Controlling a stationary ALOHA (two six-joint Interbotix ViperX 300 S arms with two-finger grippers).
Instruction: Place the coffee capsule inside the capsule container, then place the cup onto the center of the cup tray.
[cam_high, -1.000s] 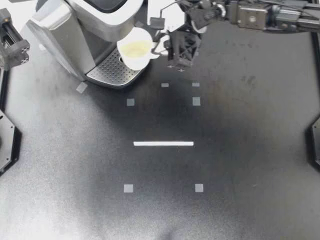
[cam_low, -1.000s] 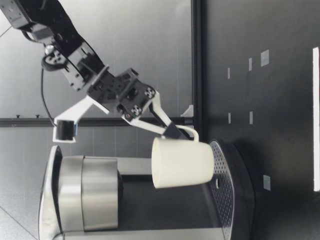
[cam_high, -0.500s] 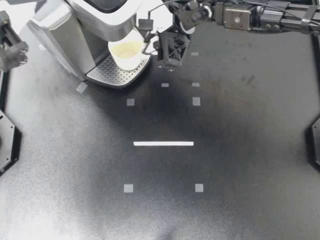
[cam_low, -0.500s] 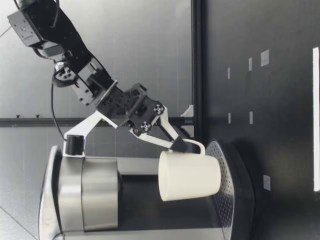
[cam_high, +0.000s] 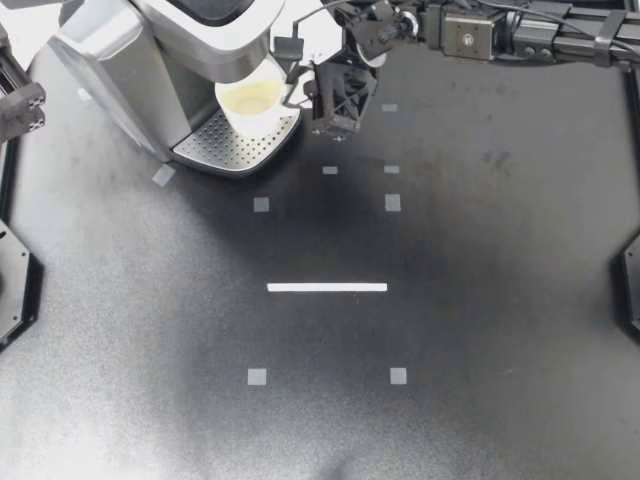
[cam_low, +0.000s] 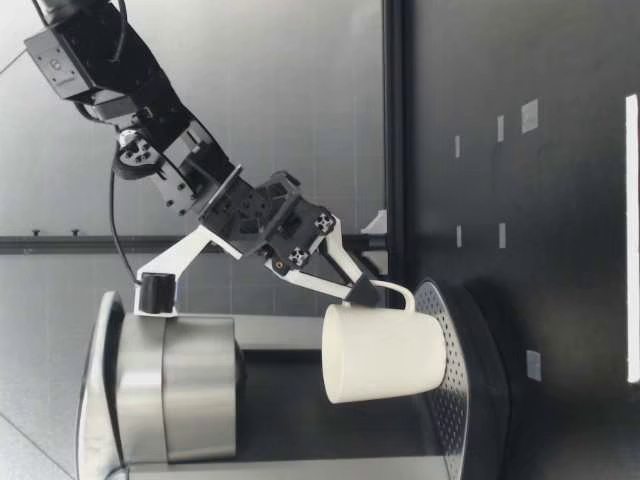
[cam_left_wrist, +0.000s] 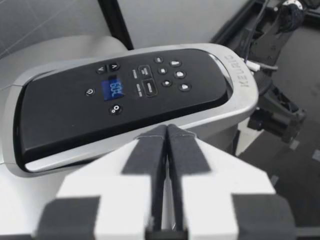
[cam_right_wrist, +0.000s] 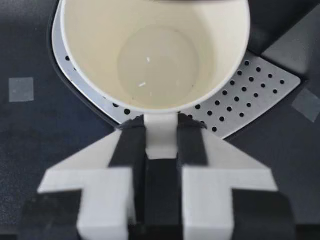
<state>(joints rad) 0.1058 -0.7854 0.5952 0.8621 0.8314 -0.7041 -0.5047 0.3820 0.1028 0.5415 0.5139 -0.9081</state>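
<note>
Right gripper (cam_high: 300, 95) clamped on handle of white cup (cam_high: 250, 100); cup upright over perforated cup tray (cam_high: 225, 148), near desk's (cam_high: 450, 300) far left corner. Left gripper (cam_left_wrist: 166, 131) fingers together, empty.

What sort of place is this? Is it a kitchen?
Likely a robot lab bench, not a kitchen: a black table with tape marks, a coffee machine on it, and my right gripper holding a cup.
</note>
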